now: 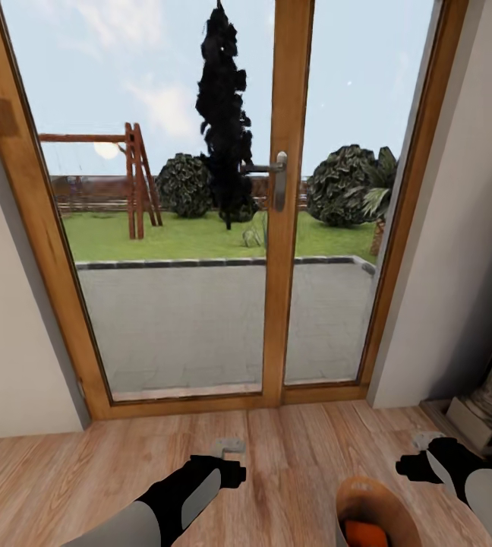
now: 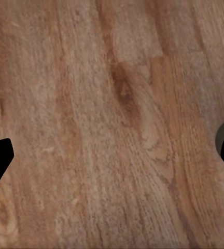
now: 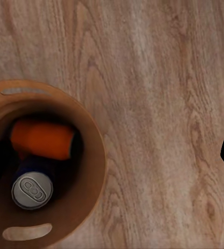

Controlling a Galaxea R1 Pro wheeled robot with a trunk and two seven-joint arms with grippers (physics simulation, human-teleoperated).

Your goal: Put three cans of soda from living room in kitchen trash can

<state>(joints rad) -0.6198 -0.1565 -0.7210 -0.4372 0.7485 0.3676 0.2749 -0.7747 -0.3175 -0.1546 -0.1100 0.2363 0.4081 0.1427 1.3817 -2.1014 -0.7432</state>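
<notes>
Head view: we're facing a glass patio door point(image 1: 276, 190) with a wooden frame, garden outside, wooden floor point(image 1: 86, 471) across the bottom of the frame.
Bin: the tash can point(image 1: 386, 501) sits at the bottom right of the head view, between our two arms, with something orange inside.
Cans: in the right wrist view we count two, an orange can of soda point(image 3: 42, 139) lying on its side and another can point(image 3: 33, 191) showing its silver top, both inside the bin point(image 3: 94, 155). A third could be hidden under them, can't tell.
Left gripper point(image 1: 229, 447): fingers spread apart, nothing between them, just floor planks point(image 2: 112, 124) below.
Right gripper point(image 1: 427, 441): fingers apart too, holding nothing.
Progress: we'd say two of three are in, with one possibly left to fetch.
</notes>
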